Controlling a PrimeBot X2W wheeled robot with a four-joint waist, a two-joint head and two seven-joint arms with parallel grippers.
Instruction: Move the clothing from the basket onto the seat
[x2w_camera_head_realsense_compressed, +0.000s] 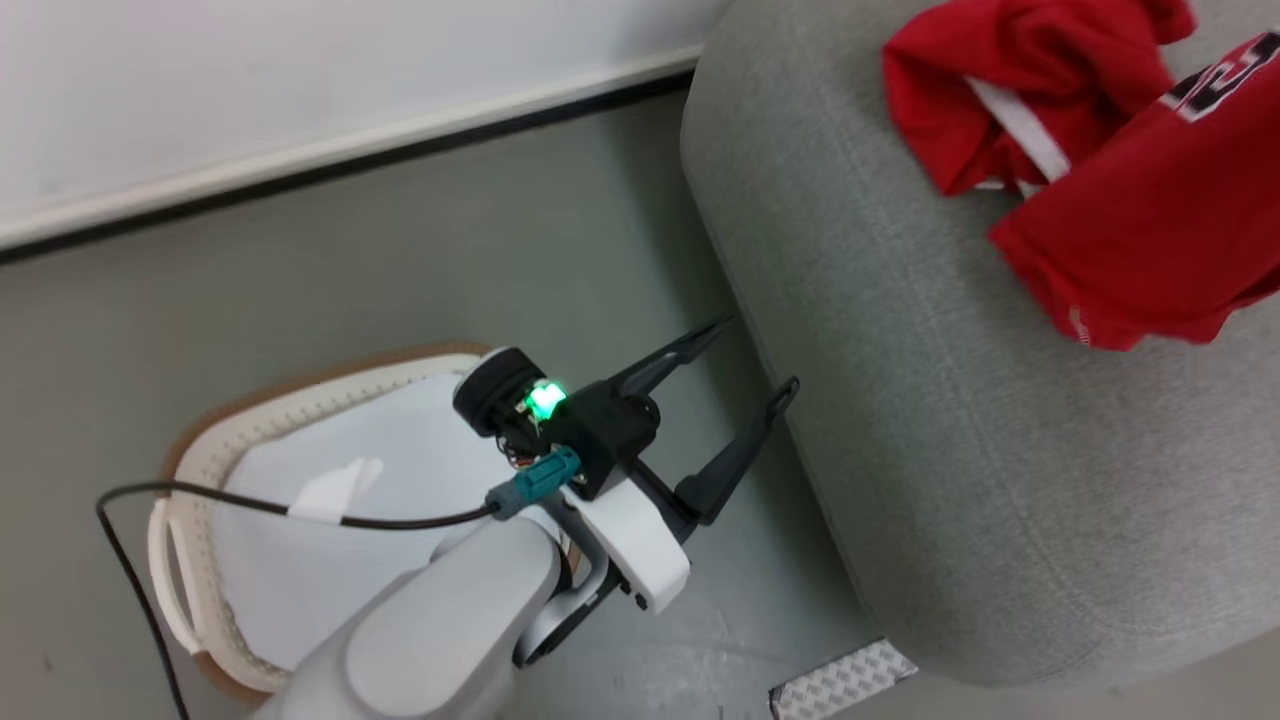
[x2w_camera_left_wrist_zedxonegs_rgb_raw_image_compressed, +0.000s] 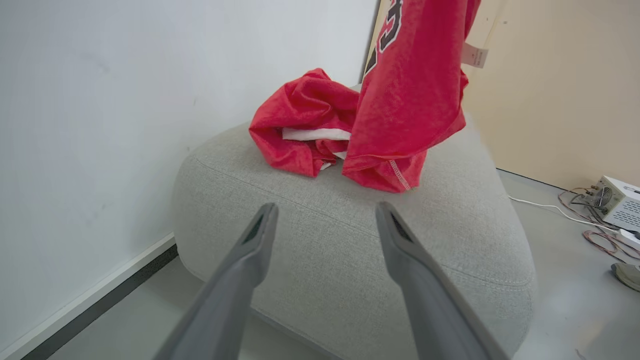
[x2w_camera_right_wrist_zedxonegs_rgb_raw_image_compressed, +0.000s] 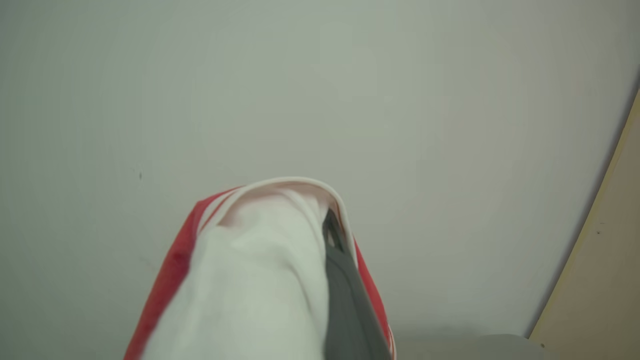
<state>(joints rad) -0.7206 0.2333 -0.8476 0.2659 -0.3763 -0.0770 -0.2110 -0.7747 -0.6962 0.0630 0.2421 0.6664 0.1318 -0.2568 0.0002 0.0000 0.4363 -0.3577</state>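
My left gripper (x2w_camera_head_realsense_compressed: 758, 353) hangs with its jaws spread wide and nothing between them, fingers pointing right toward the near edge of the sofa (x2w_camera_head_realsense_compressed: 900, 420). Through my left wrist camera, the same gripper (x2w_camera_left_wrist_zedxonegs_rgb_raw_image_compressed: 326, 210) frames the grey cushion (x2w_camera_left_wrist_zedxonegs_rgb_raw_image_compressed: 475, 225) ahead.

My right gripper (x2w_camera_right_wrist_zedxonegs_rgb_raw_image_compressed: 327, 225) has its jaws pressed together, pinching a white-trimmed end of the red jersey (x2w_camera_right_wrist_zedxonegs_rgb_raw_image_compressed: 260, 270). The cloth is draped over the fingers, so just one dark finger (x2w_camera_right_wrist_zedxonegs_rgb_raw_image_compressed: 345, 290) shows beside the white fabric.

The jersey (x2w_camera_left_wrist_zedxonegs_rgb_raw_image_compressed: 415, 85) hangs down from above the sofa, its lower hem touching the cushion top. In the head view it (x2w_camera_head_realsense_compressed: 1150, 200) lies at the far right, with part of its black-and-white number showing. Just left of it, touching it, a crumpled red garment (x2w_camera_head_realsense_compressed: 1000, 70) with a white strip sits on the sofa, toward the wall; it (x2w_camera_left_wrist_zedxonegs_rgb_raw_image_compressed: 300, 130) rests on the far part of the cushion.

The basket (x2w_camera_head_realsense_compressed: 260, 425) stands on the floor at the near left, under my left forearm, its pale bottom showing.
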